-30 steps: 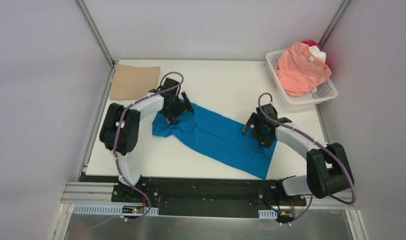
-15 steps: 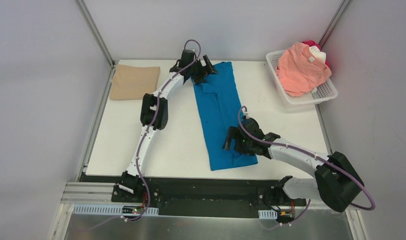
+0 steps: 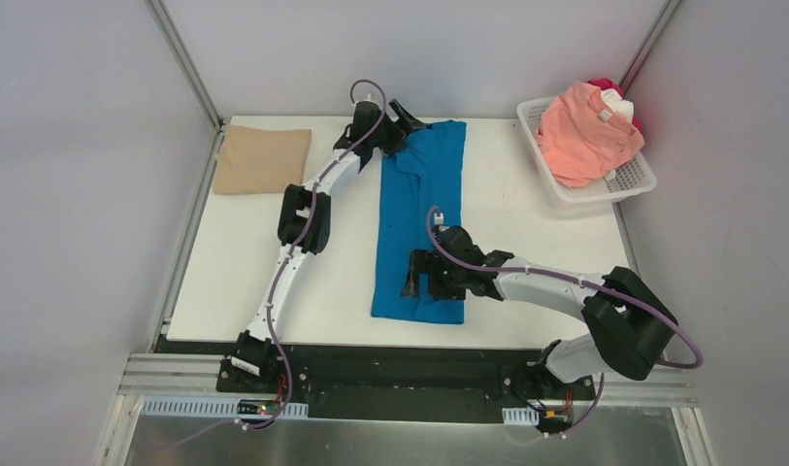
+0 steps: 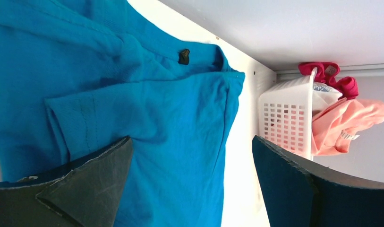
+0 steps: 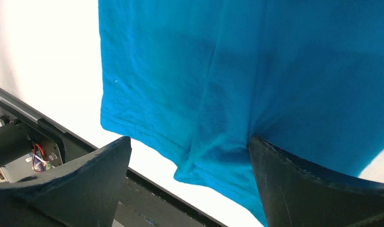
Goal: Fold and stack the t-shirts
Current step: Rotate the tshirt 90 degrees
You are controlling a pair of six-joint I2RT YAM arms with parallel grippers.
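Note:
A bright blue t-shirt (image 3: 424,214) lies stretched lengthwise down the middle of the table, collar at the far edge and hem near the front. My left gripper (image 3: 402,121) hovers open over the collar end; in the left wrist view its jaws (image 4: 192,142) stand wide apart over the blue cloth (image 4: 171,109). My right gripper (image 3: 416,277) is open over the hem, with the blue cloth (image 5: 227,61) spread under its jaws (image 5: 190,138). A folded tan t-shirt (image 3: 262,158) rests at the far left corner.
A white lattice basket (image 3: 529,124) at the far right holds a salmon-pink shirt (image 3: 584,131), with white (image 3: 618,105) and red (image 3: 604,85) cloth behind it. The left wrist view shows the basket (image 4: 284,118) too. The black front rail (image 5: 48,137) runs just beyond the hem.
The blue shirt has swung from a diagonal lie to straight lengthwise. My left arm reached out to the far edge and my right arm moved left toward the hem.

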